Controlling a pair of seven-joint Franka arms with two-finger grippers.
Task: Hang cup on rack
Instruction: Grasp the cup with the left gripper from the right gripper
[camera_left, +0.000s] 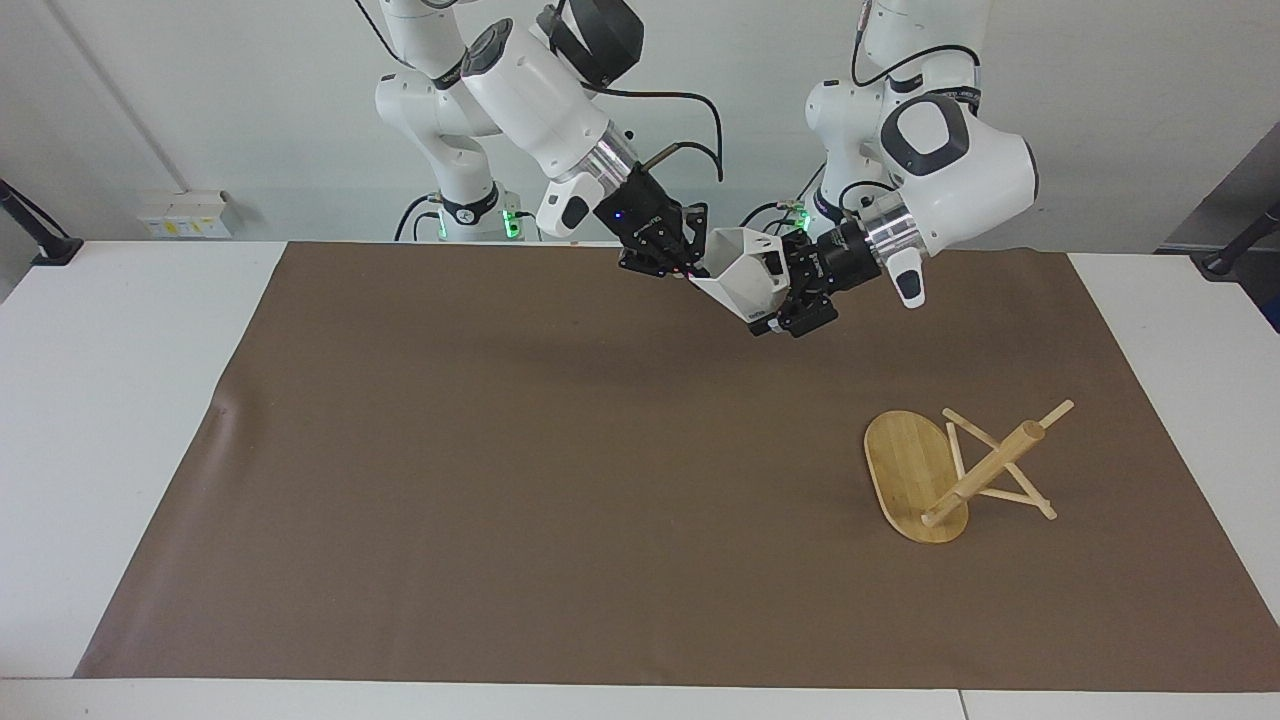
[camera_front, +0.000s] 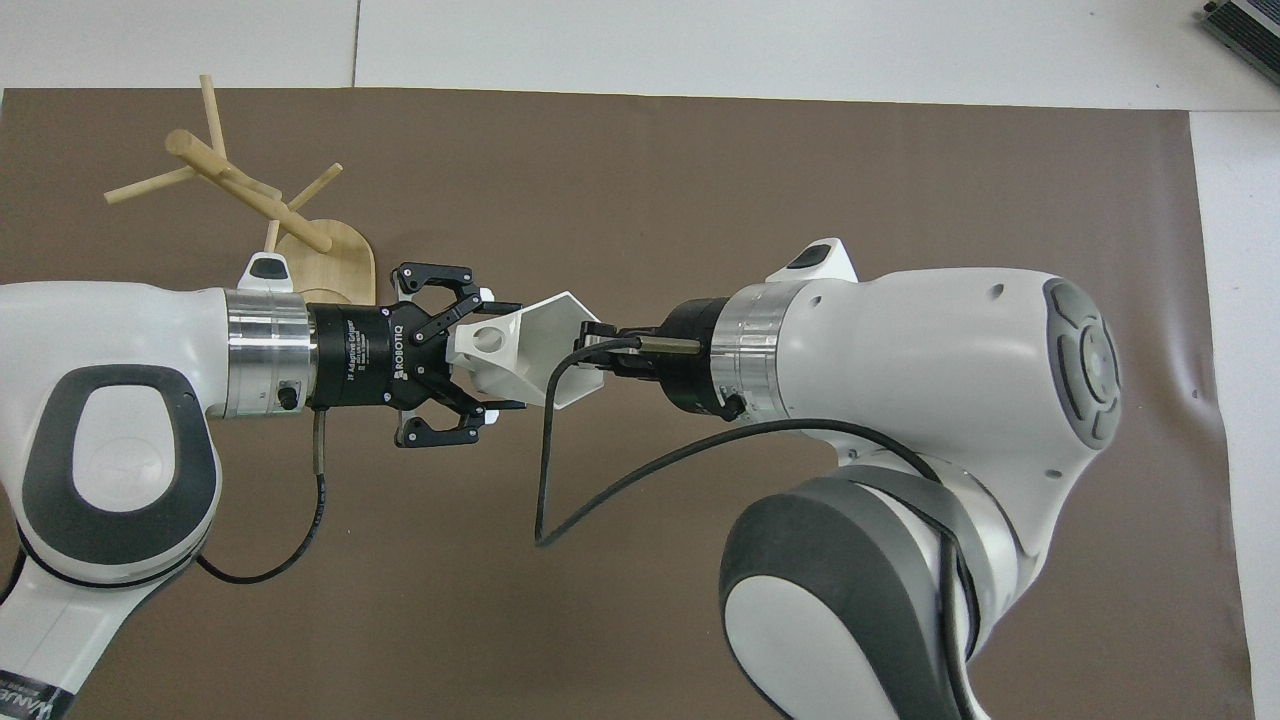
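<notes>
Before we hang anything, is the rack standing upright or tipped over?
Upright: the rack stands on the brown mat, oval base flat, post rising from it.

Rack (camera_front: 318, 262) base partly hidden under left arm, right end effector (camera_front: 590, 352) fingertips hidden by cup (camera_front: 525, 345)

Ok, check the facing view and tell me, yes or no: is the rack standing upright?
Yes, the rack stands upright on the brown mat, its oval base flat and its post rising from it.
</notes>
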